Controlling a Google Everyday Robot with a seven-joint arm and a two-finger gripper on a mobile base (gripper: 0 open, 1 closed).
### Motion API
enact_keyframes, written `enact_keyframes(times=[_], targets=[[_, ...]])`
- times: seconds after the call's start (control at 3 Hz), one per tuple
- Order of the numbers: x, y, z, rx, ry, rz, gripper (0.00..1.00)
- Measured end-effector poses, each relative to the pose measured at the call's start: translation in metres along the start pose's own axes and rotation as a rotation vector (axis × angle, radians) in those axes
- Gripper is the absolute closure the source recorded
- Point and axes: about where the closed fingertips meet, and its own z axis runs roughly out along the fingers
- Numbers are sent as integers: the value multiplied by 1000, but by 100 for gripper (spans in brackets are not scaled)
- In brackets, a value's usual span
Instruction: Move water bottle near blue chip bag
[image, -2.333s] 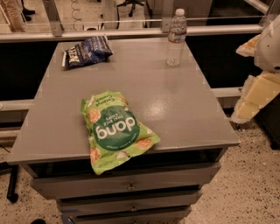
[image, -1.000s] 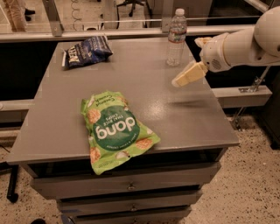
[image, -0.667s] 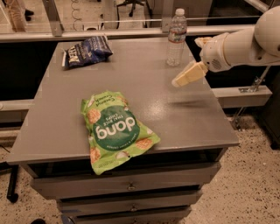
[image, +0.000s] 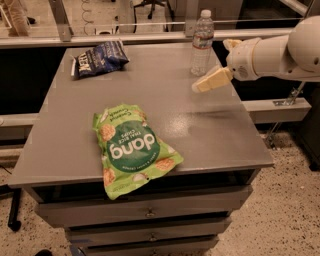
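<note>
The water bottle (image: 202, 45), clear with a white cap and a pale label band, stands upright at the far right of the grey table (image: 150, 95). The blue chip bag (image: 99, 58), dark navy with white lettering, lies at the far left corner. My gripper (image: 215, 64) reaches in from the right on a white arm and hovers just right of the bottle. It is open and empty, with one cream finger (image: 212, 80) pointing down-left by the bottle's base and the other (image: 231, 44) to the right of the bottle's shoulder.
A large bright green "dang" bag (image: 132, 149) lies at the front middle, overhanging the table's front edge. Drawers sit under the table. A glass rail (image: 125, 27) runs behind it. A lower shelf (image: 280, 107) stands to the right.
The arm has come in from the right edge of the view to beside the water bottle. Over the last second it has moved a few centimetres. Bottle and bags are unmoved.
</note>
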Motion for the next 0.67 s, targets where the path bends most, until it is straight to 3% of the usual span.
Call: enact_keyframes(times=[0.67], targets=[[-12, -56, 33, 146, -119, 25, 0]])
